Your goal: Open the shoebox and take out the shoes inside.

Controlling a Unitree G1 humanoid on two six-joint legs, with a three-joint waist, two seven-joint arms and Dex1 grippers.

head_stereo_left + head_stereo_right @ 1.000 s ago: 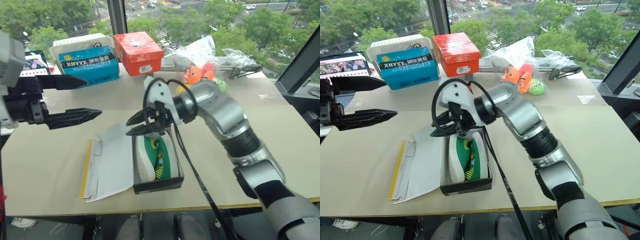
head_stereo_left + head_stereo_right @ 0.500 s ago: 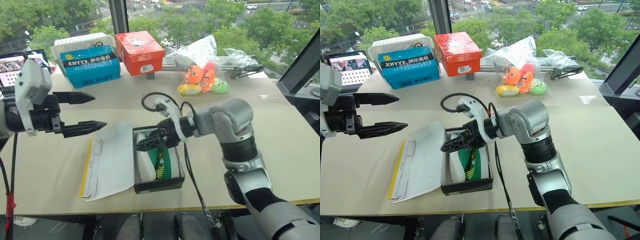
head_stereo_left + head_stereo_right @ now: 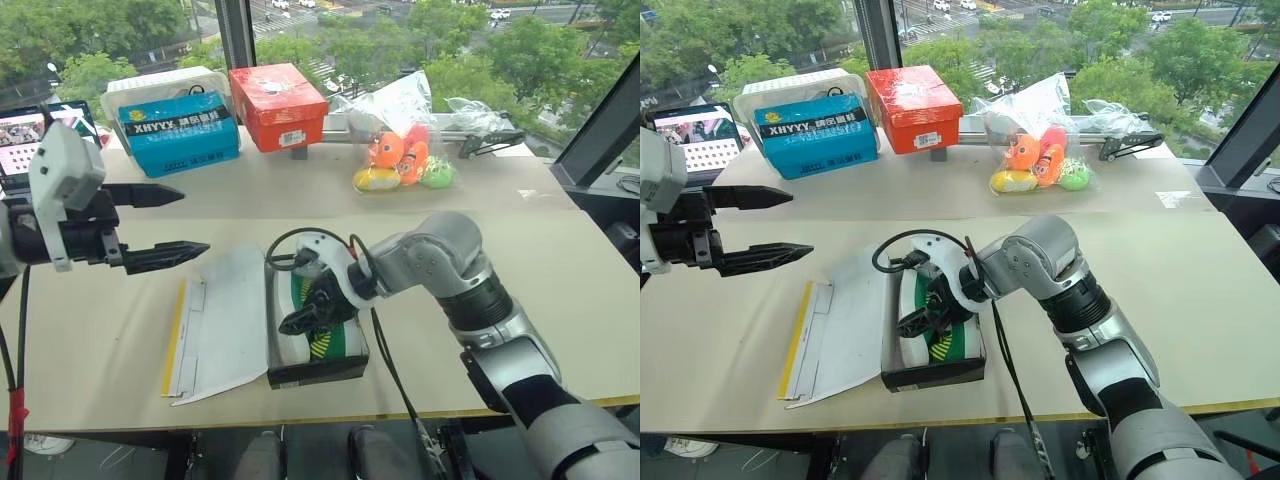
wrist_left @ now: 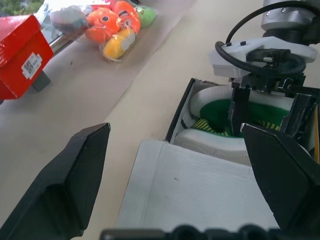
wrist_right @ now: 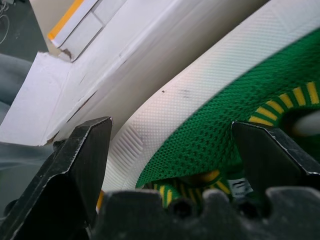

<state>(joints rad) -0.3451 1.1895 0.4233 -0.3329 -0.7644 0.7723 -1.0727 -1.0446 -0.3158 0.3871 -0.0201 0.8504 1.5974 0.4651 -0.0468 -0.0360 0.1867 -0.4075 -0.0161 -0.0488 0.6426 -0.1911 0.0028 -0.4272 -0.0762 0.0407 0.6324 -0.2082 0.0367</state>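
Observation:
The shoebox (image 3: 315, 372) lies open on the table, its lid (image 3: 225, 320) folded flat to the left with the white inside up and a yellow edge. The green shoes (image 3: 335, 342) with white soles and yellow stripes lie in it. My right gripper (image 3: 300, 318) reaches down into the box. It is open, and in the right wrist view its fingers (image 5: 80, 165) stand either side of a shoe (image 5: 210, 135). My left gripper (image 3: 195, 218) hangs open above the table left of the lid, holding nothing, and points toward the box (image 4: 180, 115).
At the back stand a blue box (image 3: 180, 132) in front of a white container, a red-orange box (image 3: 278, 105) and a clear bag of plush toys (image 3: 400, 150). A screen (image 3: 25, 135) sits at the far left. The table's front edge (image 3: 420, 412) runs just below the box.
My right gripper has sunk from above the box down onto the shoe, rolled its wrist and spread its jaws. My left gripper has dropped slightly and stays open.

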